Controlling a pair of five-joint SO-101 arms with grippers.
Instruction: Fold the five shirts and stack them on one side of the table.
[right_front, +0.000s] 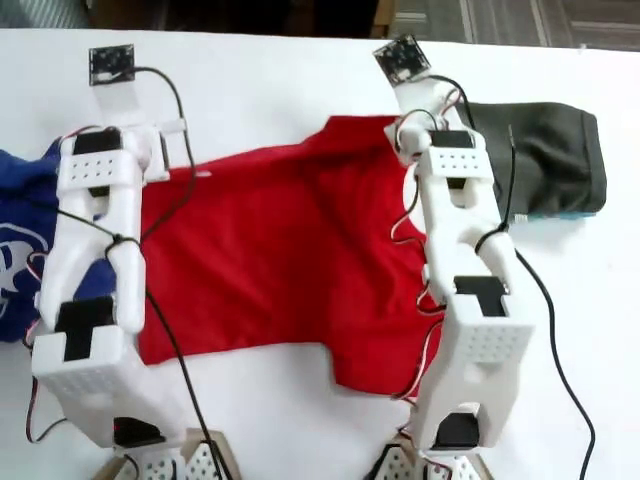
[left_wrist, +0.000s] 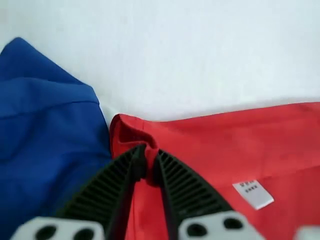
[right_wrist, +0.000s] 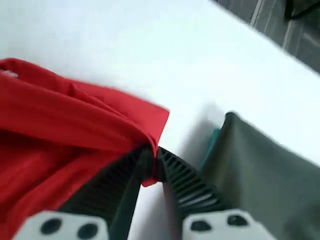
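A red shirt (right_front: 290, 250) lies spread across the middle of the white table (right_front: 300, 80), between the two arms. My left gripper (left_wrist: 146, 167) is shut on a far corner of the red shirt (left_wrist: 225, 150), right beside a blue shirt (left_wrist: 45, 135). My right gripper (right_wrist: 151, 167) is shut on the other far corner of the red shirt (right_wrist: 65, 125), close to a dark grey garment (right_wrist: 260, 170). From above, the blue shirt (right_front: 20, 240) is bunched at the table's left edge. The dark grey garment (right_front: 545, 155) lies folded at the right.
A white label (left_wrist: 253, 192) sits on the red cloth near the left gripper. Bare table stretches along the far side and at the front right (right_front: 600, 380). Cables run along both arms.
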